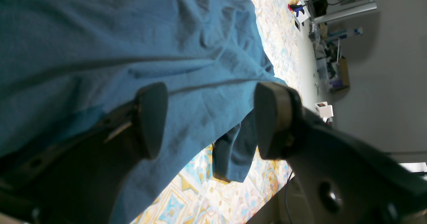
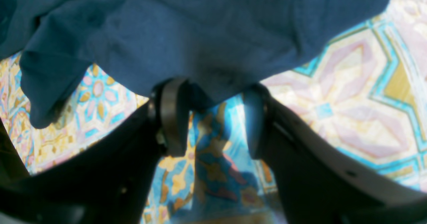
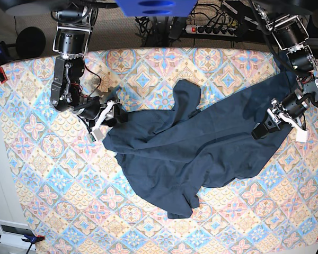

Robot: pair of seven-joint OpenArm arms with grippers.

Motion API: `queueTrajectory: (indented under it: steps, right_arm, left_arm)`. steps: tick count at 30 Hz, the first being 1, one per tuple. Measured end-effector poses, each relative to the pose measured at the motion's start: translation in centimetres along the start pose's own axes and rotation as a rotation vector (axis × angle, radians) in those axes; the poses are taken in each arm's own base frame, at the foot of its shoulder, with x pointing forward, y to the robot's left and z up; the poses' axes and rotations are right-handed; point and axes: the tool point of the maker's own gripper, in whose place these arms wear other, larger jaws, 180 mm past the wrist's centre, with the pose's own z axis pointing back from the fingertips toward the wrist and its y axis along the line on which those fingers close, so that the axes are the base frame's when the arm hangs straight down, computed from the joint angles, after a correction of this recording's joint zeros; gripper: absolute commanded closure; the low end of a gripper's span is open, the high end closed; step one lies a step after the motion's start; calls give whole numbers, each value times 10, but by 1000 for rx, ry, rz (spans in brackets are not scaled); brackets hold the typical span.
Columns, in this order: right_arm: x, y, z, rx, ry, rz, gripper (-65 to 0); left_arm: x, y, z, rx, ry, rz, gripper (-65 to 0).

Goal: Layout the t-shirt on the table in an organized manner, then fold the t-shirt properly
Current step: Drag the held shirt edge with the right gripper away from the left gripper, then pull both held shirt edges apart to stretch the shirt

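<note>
T-shirt (image 3: 185,143) crumpled on table (image 3: 42,180). Left gripper (image 1: 206,120) spread wide over the fabric, right gripper (image 2: 210,120) spread at its edge; neither grips.

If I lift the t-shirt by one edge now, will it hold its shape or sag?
Likely sag: the t-shirt lies crumpled in soft folds, so it looks floppy. It probably drags across the table rather than sliding as one piece. Its thin edge at the right gripper may slip from open jaws.
</note>
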Motion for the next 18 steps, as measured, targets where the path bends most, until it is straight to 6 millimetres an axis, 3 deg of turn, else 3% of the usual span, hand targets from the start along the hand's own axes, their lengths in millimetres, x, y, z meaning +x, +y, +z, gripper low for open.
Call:
queueTrajectory:
  steps: [6, 11, 13, 18]
  right_arm:
    - [25, -5, 0, -18, -25, 31, -233]
    - [21, 0, 0, 11, -35, -4, -60]
    - [28, -2, 4, 17, -80, -38, 0]
    - [35, -28, 23, -45, -134, -88, -6]
  left_arm:
    - [0, 0, 0, 1, 1, 0, -397]
    - [0, 0, 0, -1, 1, 1, -397]
    - [-1, 0, 1, -2, 1, 4, -397]
    - [-2, 5, 15, 42, 25, -37, -397]
